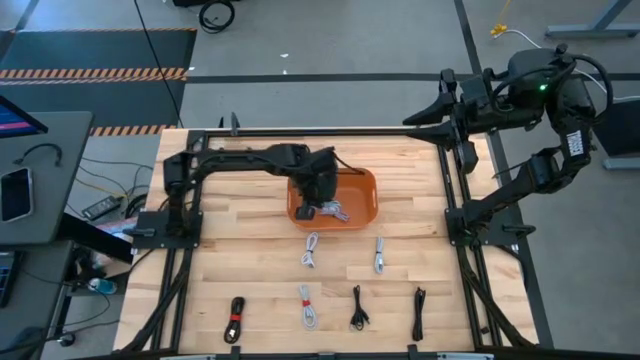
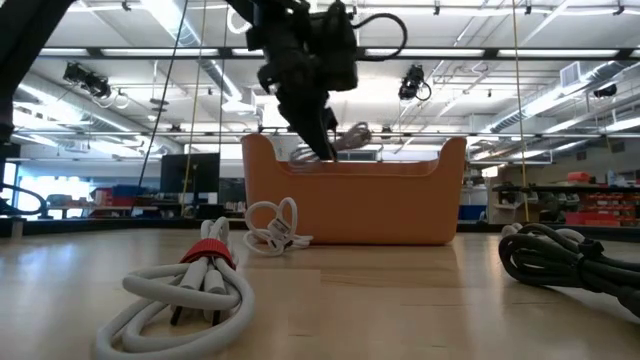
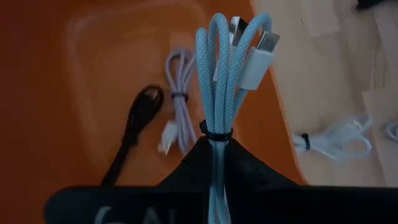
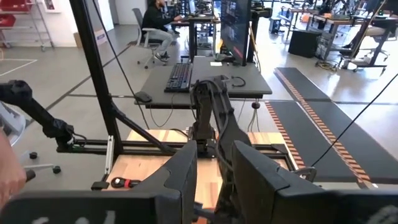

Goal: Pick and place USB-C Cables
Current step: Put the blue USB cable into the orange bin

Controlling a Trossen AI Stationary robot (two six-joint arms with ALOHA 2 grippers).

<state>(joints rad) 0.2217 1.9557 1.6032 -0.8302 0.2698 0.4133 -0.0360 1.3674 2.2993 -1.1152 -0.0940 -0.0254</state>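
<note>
My left gripper (image 1: 322,205) is over the orange tray (image 1: 365,190) and shut on a pale blue-white coiled USB-C cable (image 3: 217,81). In the left wrist view a black bundle (image 3: 140,115) and a pale bundle (image 3: 179,99) lie on the tray floor below it. Several more bundles lie flat on the table nearer me: two white (image 1: 311,250) (image 1: 380,253), one black with a red band (image 1: 235,320), another white (image 1: 308,305), and two black (image 1: 357,308) (image 1: 418,312). My right gripper (image 4: 214,180) waits open, folded back at the table's far right corner. My left gripper pinches the pale coiled cable between its two fingers (image 3: 249,168), at the black tie (image 3: 216,134) around the bundle's middle. It comes from above, slanting down. The bundle lies along the fingers, its connector end (image 3: 261,46) sticking out past them, lifted above the tray's rim (image 2: 350,135).
In the low view the tray wall (image 2: 350,205) stands mid-table, with a white bundle (image 2: 275,228) just in front of it. A white bundle with a red band (image 2: 200,290) and a black bundle (image 2: 570,260) lie close to the camera. Black frame rails run along the table's sides (image 1: 455,215).
</note>
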